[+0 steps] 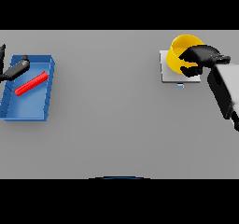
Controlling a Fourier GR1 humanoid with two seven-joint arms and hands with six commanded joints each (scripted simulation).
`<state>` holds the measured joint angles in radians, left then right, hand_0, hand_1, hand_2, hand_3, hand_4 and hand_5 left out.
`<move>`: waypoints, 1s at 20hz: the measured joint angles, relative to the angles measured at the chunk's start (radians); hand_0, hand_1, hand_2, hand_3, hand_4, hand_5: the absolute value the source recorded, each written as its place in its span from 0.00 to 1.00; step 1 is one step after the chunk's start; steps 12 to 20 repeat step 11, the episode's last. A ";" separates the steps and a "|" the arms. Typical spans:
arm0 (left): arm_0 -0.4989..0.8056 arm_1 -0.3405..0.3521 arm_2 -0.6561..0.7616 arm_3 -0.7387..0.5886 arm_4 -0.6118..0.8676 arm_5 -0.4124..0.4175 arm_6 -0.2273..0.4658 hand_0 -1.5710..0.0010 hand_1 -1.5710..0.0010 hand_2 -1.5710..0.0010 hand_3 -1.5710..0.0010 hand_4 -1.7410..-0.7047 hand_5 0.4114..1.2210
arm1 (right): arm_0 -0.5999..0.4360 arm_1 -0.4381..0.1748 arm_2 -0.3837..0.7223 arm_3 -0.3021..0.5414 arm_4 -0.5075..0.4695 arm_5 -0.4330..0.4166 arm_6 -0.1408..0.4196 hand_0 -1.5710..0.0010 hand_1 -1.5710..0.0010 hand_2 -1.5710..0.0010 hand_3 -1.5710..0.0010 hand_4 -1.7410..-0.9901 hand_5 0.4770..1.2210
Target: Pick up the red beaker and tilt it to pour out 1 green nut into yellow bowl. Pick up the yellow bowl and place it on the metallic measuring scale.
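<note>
**Bowl Over Scale: Release Pending**

The right hand (200,59) is curling round the yellow bowl (179,50), gripping its 3 o'clock rim. The bowl is sitting over the metallic measuring scale (169,74); contact cannot be told. The left hand (16,69) is idling, fingers straight, over the blue tray (28,113) beside the red beaker (31,84).

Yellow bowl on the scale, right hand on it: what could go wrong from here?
1. The right hand is curled round the yellow bowl; pulling away before opening could drag it off the metallic scale.
2. The bowl looks set toward the scale's far edge, so a nudge might tip it off.
</note>
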<state>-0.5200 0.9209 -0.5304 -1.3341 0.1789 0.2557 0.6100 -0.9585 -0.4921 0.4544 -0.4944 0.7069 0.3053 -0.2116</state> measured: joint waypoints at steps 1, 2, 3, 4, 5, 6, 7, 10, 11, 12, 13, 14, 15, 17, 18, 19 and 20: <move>-0.007 0.000 -0.004 0.007 -0.001 -0.003 0.000 1.00 1.00 1.00 1.00 0.90 0.41 | -0.004 -0.001 0.000 0.006 0.000 0.007 -0.003 0.68 0.72 0.62 0.60 0.42 0.50; -0.007 -0.006 -0.009 0.019 -0.005 -0.007 -0.004 1.00 1.00 1.00 1.00 0.90 0.40 | -0.011 0.010 -0.001 0.022 0.001 0.007 0.000 0.75 0.77 0.67 0.62 0.44 0.46; -0.012 -0.004 -0.007 0.020 -0.005 -0.009 -0.002 1.00 1.00 1.00 1.00 0.90 0.40 | -0.017 0.013 0.000 0.033 0.004 0.007 -0.008 0.80 0.82 0.71 0.64 0.46 0.43; -0.004 -0.012 -0.009 0.022 -0.004 -0.005 -0.017 1.00 1.00 1.00 1.00 0.90 0.41 | -0.015 0.013 0.004 0.033 0.005 0.012 -0.020 0.84 0.86 0.75 0.65 0.47 0.41; -0.012 -0.011 -0.003 0.028 -0.001 -0.005 -0.008 1.00 1.00 1.00 1.00 0.90 0.40 | -0.029 0.012 0.003 0.039 0.005 0.022 -0.023 0.87 0.88 0.79 0.68 0.49 0.39; -0.009 -0.016 -0.006 0.026 0.000 -0.005 -0.010 1.00 1.00 1.00 1.00 0.90 0.40 | -0.029 0.012 0.011 0.050 0.012 0.024 -0.037 0.90 0.91 0.82 0.70 0.51 0.37; -0.014 -0.011 -0.004 0.024 -0.001 -0.004 -0.001 1.00 1.00 1.00 1.00 0.90 0.40 | -0.033 0.018 0.018 0.058 0.020 0.023 -0.046 0.92 0.93 0.84 0.72 0.53 0.36; -0.023 -0.014 0.001 0.037 0.003 -0.010 -0.004 1.00 1.00 1.00 1.00 0.89 0.40 | -0.038 0.025 0.028 0.088 0.034 0.015 -0.059 0.96 0.96 0.91 0.77 0.57 0.35; -0.018 -0.012 0.003 0.026 0.006 -0.005 -0.003 1.00 1.00 1.00 1.00 0.89 0.40 | -0.040 0.025 0.031 0.091 0.037 0.018 -0.061 0.97 0.97 0.93 0.78 0.58 0.34; -0.018 -0.012 0.003 0.026 0.006 -0.005 -0.003 1.00 1.00 1.00 1.00 0.89 0.40 | -0.040 0.025 0.031 0.091 0.037 0.018 -0.061 0.97 0.97 0.93 0.78 0.58 0.34; -0.018 -0.012 0.003 0.026 0.006 -0.005 -0.003 1.00 1.00 1.00 1.00 0.89 0.40 | -0.040 0.025 0.031 0.091 0.037 0.018 -0.061 0.97 0.97 0.93 0.78 0.58 0.34; -0.018 -0.012 0.003 0.026 0.006 -0.005 -0.003 1.00 1.00 1.00 1.00 0.89 0.40 | -0.040 0.025 0.031 0.091 0.037 0.018 -0.061 0.97 0.97 0.93 0.78 0.58 0.34; -0.018 -0.012 0.003 0.026 0.006 -0.005 -0.003 1.00 1.00 1.00 1.00 0.89 0.40 | -0.040 0.025 0.031 0.091 0.037 0.018 -0.061 0.97 0.97 0.93 0.78 0.58 0.34; -0.018 -0.012 0.003 0.026 0.006 -0.005 -0.003 1.00 1.00 1.00 1.00 0.89 0.40 | -0.040 0.025 0.031 0.091 0.037 0.018 -0.061 0.97 0.97 0.93 0.78 0.58 0.34; -0.018 -0.012 0.003 0.026 0.006 -0.005 -0.003 1.00 1.00 1.00 1.00 0.89 0.40 | -0.040 0.025 0.031 0.091 0.037 0.018 -0.061 0.97 0.97 0.93 0.78 0.58 0.34; -0.018 -0.012 0.003 0.026 0.006 -0.005 -0.003 1.00 1.00 1.00 1.00 0.89 0.40 | -0.040 0.025 0.031 0.091 0.037 0.018 -0.061 0.97 0.97 0.93 0.78 0.58 0.34; -0.018 -0.012 0.003 0.026 0.006 -0.005 -0.003 1.00 1.00 1.00 1.00 0.89 0.40 | -0.040 0.025 0.031 0.091 0.037 0.018 -0.061 0.97 0.97 0.93 0.78 0.58 0.34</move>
